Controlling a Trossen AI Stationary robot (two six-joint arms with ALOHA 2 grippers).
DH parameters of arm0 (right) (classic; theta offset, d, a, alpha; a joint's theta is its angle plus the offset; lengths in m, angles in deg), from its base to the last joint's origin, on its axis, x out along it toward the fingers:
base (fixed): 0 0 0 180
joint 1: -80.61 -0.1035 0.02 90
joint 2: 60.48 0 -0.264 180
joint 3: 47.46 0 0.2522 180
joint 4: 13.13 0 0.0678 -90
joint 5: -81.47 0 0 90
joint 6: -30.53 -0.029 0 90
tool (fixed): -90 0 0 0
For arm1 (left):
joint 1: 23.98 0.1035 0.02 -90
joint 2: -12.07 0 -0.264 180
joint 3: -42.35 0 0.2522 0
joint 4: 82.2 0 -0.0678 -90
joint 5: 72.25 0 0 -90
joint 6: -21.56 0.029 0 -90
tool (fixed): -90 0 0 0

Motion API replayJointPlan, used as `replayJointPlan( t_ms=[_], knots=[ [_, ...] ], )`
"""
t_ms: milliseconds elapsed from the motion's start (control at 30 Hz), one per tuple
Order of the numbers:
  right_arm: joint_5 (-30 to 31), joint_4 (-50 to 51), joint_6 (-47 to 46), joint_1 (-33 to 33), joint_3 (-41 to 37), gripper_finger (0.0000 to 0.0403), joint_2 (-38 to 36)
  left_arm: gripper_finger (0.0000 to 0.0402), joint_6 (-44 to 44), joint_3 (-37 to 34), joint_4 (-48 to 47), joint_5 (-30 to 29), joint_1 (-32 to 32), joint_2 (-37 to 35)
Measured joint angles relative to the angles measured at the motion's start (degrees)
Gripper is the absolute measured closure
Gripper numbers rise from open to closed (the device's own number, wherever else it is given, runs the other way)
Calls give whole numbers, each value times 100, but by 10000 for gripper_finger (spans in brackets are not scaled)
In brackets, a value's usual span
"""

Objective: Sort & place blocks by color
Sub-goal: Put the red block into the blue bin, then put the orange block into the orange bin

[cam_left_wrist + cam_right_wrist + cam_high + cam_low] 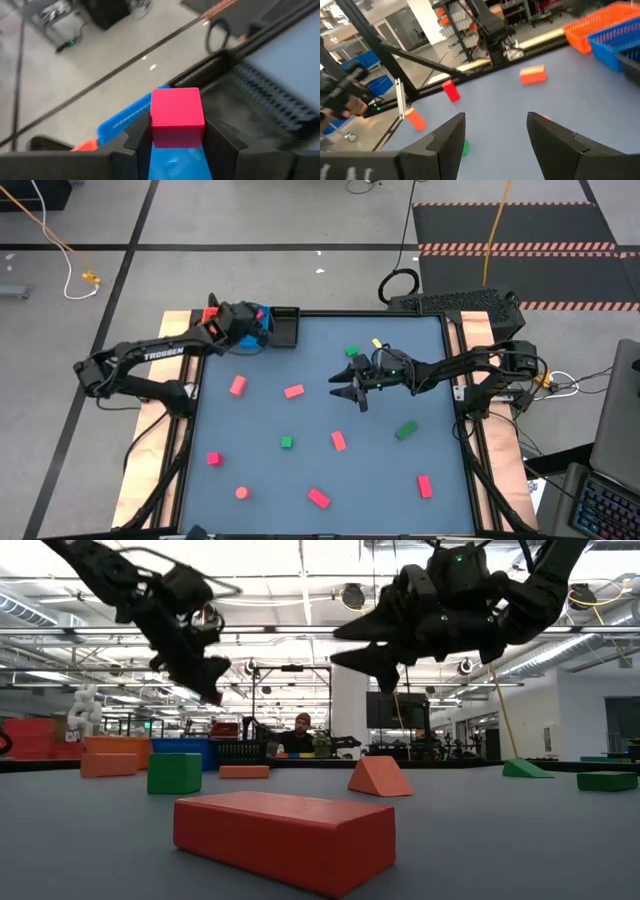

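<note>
My left gripper is at the table's far left corner, raised over the blue tray, and is shut on a pink-red cube. My right gripper hovers open above the middle of the table with nothing between its fingers. Other blocks lie flat and scattered on the table: a pink one, a salmon one, a small green one, a green one and several more toward the near edge. My left gripper pinches the pink-red cube between its two fingers, one finger on each of two opposite side faces. The cube is lifted clear and sits level in the hold, above the blue tray.
A red tray, the blue tray and a black tray stand side by side at the far left edge. A green block and a yellow piece lie near my right arm. A big red bar lies by the near edge.
</note>
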Motion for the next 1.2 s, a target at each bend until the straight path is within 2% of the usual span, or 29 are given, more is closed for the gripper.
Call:
replayJointPlan(
  t_ms=[333, 400, 567, 700, 833, 900, 1067, 1200],
  knots=[
    [-136, 706, 526, 138, -12, 195, -798, 263, -400, 0, 34, 183, 435, 616],
    [-138, 894, 691, 137, -13, 195, -956, 231, -526, 0, 80, 184, 441, 636],
    [-128, 1490, 967, 158, -17, 195, -1370, 113, -765, 0, 86, 193, 441, 636],
    [-125, 1932, 986, 211, -15, 195, -1691, 60, -845, 22, -67, 192, 404, 634],
    [-113, 2432, 1152, 228, -15, 195, -1965, 50, -850, 446, -1166, 386, 287, 493],
    [-116, 2682, 1245, 227, -15, 195, -2048, 55, -972, 773, -2013, 765, 172, 417],
    [-103, 3071, 1323, 227, -17, 195, -2159, 80, -1697, 1387, -3972, 1881, -361, 348],
    [-99, 2995, 1230, 227, -62, 195, -2155, 102, -2454, 1460, -5044, 2110, -864, 350]
  ],
)
